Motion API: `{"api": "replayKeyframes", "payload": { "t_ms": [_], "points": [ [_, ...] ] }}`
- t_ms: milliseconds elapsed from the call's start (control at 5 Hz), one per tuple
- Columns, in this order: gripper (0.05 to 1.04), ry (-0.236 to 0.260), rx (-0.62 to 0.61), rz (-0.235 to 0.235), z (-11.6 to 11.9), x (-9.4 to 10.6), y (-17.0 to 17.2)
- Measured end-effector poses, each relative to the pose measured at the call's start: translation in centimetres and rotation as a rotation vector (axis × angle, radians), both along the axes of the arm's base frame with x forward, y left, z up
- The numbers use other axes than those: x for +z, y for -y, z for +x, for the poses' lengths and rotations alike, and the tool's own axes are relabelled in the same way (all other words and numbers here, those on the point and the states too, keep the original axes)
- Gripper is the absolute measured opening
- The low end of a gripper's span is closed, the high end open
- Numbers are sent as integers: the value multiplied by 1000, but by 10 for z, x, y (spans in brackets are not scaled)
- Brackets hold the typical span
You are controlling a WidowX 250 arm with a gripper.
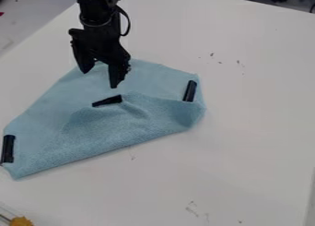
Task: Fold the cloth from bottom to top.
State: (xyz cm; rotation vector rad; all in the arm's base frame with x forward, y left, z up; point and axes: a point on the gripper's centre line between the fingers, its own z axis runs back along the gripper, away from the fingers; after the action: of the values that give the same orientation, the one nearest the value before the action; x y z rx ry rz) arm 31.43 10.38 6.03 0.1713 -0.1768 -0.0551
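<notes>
The gripper (102, 77) hangs over the upper part of the light blue cloth (123, 123), its two fingers spread apart with nothing between them. The cloth lies on the white table, its lower part folded up over the middle, with soft wrinkles near the centre. A black clip (107, 101) sits on the folded part just below the gripper. Another black clip (190, 91) is at the cloth's right side, and a third black clip (8, 149) is at its left corner.
The white table (246, 142) extends around the cloth, with small dark marks to its right and below. A yellow-orange object (21, 221) is at the bottom left corner. Dark items stand beyond the table's far edge.
</notes>
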Motion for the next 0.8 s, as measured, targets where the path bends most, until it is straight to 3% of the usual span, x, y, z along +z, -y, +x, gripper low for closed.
{"api": "replayKeyframes", "payload": {
  "t_ms": [400,600,800],
  "points": [
    [1001,-45,45,-2,-22,-13,-5],
    [1001,-20,110,20,-40,-2,-19],
    [1001,-19,212,47,-79,-1,-38]
  ]
}}
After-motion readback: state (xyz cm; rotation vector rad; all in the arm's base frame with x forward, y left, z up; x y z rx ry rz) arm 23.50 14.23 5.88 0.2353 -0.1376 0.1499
